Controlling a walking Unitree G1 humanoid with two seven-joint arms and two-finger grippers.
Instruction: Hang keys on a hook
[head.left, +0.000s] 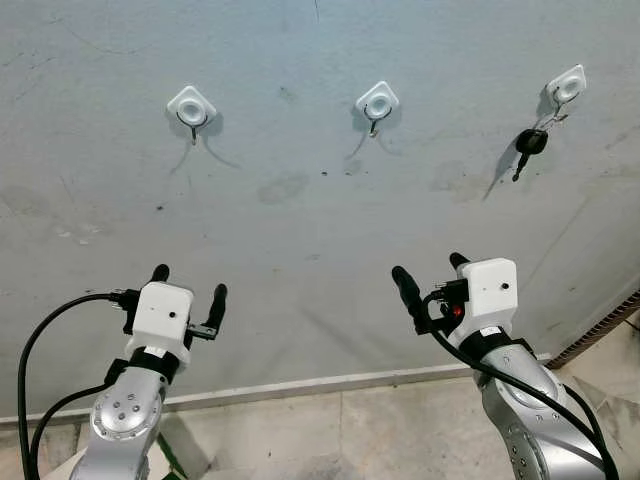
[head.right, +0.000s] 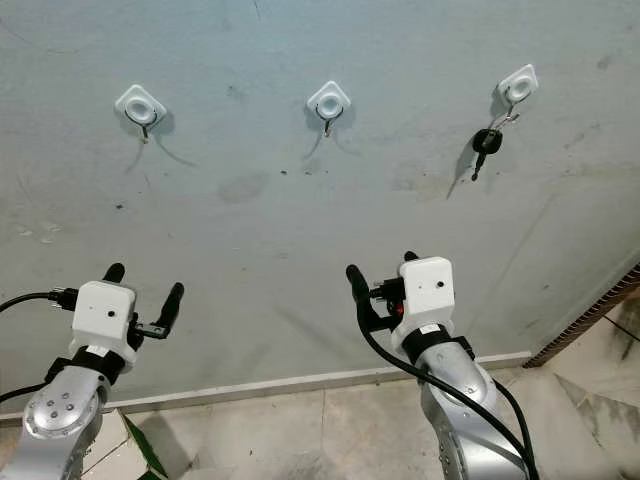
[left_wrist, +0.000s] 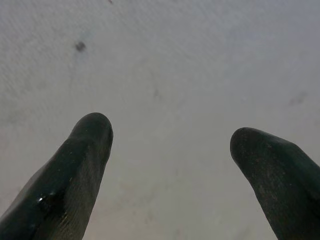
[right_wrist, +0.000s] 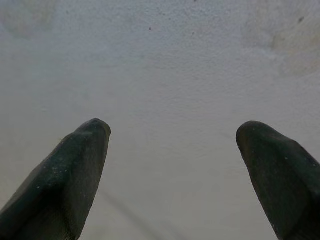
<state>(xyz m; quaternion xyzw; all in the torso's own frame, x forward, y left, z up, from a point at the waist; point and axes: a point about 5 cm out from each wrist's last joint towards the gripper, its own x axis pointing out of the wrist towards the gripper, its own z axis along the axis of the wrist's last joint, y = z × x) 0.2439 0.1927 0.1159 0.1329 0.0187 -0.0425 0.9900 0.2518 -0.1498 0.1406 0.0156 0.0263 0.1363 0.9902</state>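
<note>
Keys (head.left: 529, 143) hang from the rightmost hook (head.left: 566, 87). Our left hand (head.left: 188, 282) and right hand (head.left: 430, 270) are spread, empty, facing the wall (head.left: 300, 220).

Grey plastered wall (head.left: 300, 230), stained and scuffed, carrying three white adhesive hooks in a row: left hook (head.left: 191, 106) bare; middle hook (head.left: 377, 102) bare; right hook (head.left: 566, 87) bearing a black-headed key (head.left: 528, 144) on a ring, hanging against the wall.

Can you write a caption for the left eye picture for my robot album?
Keys hang on the right hook; the left hand and right hand wait open and empty below.
</note>
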